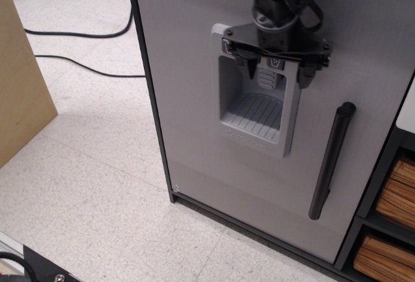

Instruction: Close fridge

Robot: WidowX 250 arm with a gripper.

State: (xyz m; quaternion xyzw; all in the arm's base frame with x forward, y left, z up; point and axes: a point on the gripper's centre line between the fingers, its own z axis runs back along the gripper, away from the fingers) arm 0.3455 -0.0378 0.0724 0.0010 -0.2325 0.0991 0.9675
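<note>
The fridge's light-grey door (194, 120) fills the middle of the view and lies flat against the dark cabinet frame. Its recessed dispenser panel (254, 104) sits at the upper centre. The black bar handle (331, 160) runs down the right side. My gripper (277, 74) hangs in front of the top of the dispenser panel, its two black fingers spread apart and holding nothing. The fridge's inner shelves and door bins are hidden behind the door.
A grey shelf unit with wood-grain drawer fronts stands right of the fridge. Black cables (84, 35) lie on the speckled floor at the upper left. A brown board (19, 94) stands at the left edge.
</note>
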